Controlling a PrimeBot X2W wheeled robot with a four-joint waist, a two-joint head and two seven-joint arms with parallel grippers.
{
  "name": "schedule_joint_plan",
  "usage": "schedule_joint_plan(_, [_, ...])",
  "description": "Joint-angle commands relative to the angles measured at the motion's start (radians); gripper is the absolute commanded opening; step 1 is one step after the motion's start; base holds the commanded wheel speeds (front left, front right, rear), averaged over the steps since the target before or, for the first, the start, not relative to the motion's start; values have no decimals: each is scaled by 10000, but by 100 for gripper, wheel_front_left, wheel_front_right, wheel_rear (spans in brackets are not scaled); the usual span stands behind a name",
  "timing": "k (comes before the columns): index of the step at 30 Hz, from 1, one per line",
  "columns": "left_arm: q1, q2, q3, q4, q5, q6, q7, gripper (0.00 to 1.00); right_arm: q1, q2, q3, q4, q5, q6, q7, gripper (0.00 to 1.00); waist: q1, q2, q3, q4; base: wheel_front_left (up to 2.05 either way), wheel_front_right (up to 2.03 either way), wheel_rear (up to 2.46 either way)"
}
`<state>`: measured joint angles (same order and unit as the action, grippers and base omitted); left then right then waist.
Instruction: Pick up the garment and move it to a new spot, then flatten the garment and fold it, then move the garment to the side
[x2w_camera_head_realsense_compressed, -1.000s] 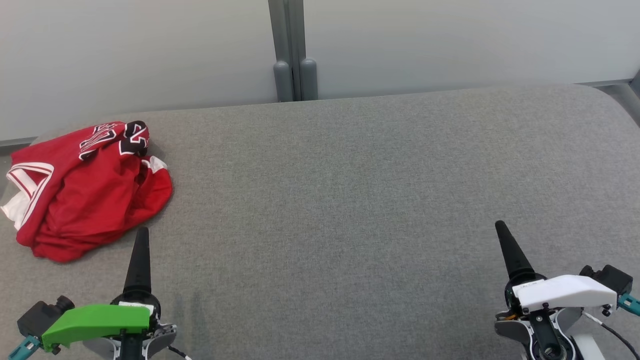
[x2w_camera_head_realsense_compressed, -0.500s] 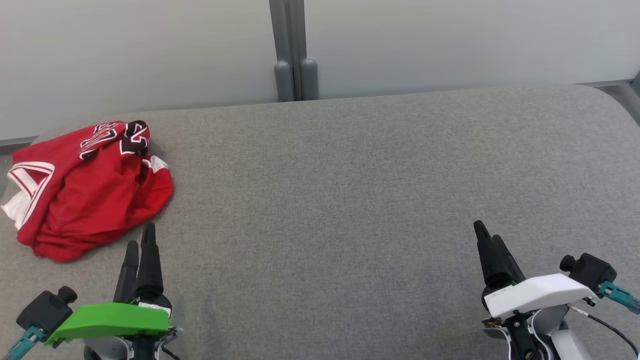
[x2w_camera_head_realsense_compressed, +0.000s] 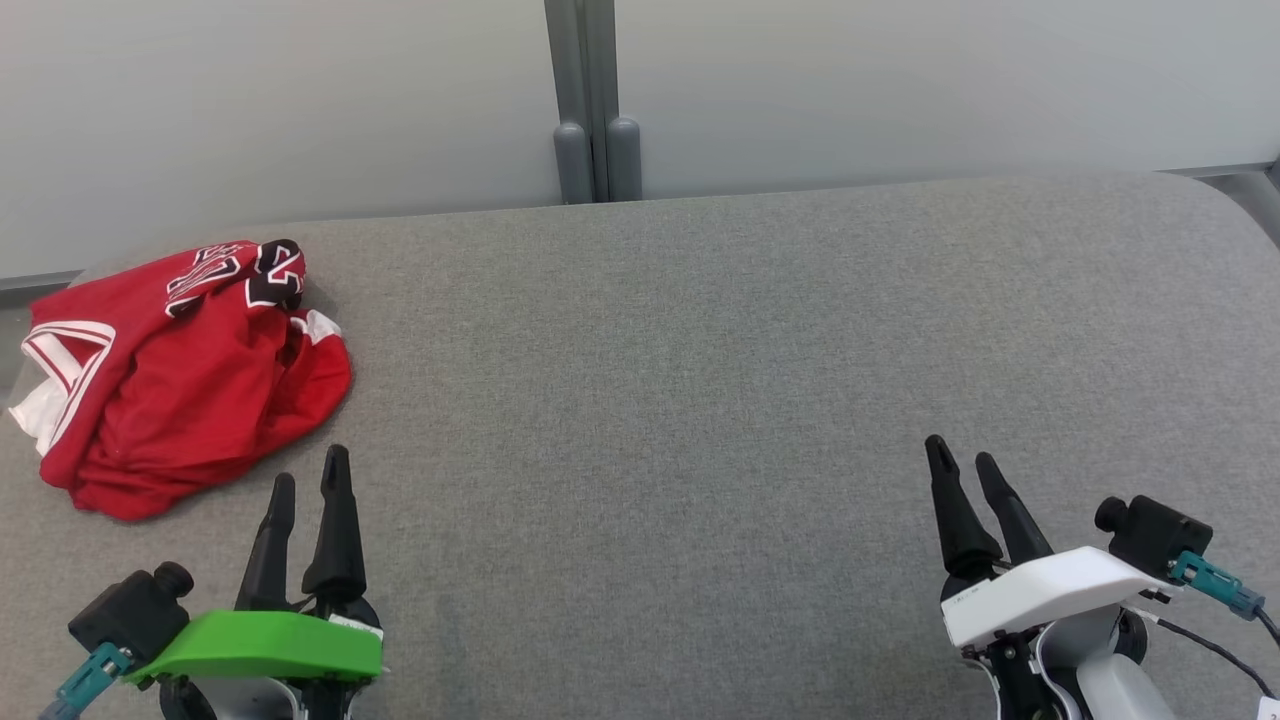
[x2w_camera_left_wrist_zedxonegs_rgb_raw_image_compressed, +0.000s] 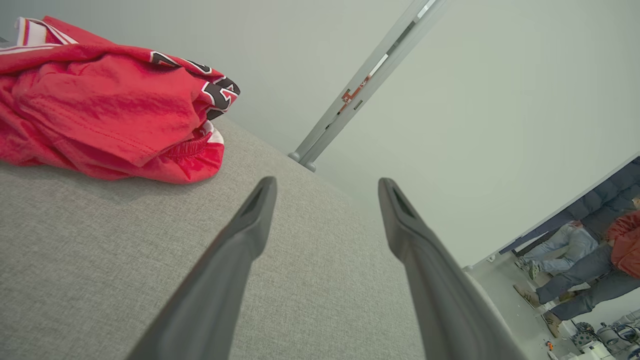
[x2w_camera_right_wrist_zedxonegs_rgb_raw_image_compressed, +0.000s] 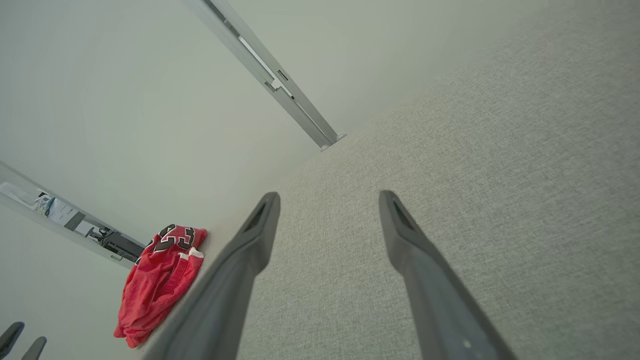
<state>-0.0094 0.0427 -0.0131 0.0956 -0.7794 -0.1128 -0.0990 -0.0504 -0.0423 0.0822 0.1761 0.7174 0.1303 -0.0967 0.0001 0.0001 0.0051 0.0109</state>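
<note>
The red jersey, at ten o'clock from the empty, splayed left gripper, looks light and limp, so pinch a raised fold; the right gripper is splayed too.

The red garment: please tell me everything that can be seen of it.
The red garment is a jersey of thin, slightly shiny cloth with white-striped trim and black, white-edged lettering at its far side. It lies crumpled in a loose heap at the left end of the grey fabric surface. Only that surface touches it; the open left end effector is near but apart.
</note>
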Motion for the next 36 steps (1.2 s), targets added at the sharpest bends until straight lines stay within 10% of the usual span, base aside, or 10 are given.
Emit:
schedule_joint_plan(1, [7,64,-24,-193,412,56,-106,100,-25,-56,96,-171,-352,3,-126,100,-1,-1,1,-9,0,0,0])
schedule_joint_plan(36, [87,92,-450,-455,3780,172,-1001,100,-38,-81,583,-611,-3983,5,-1026,100,-1,-1,176,47,0,0,0])
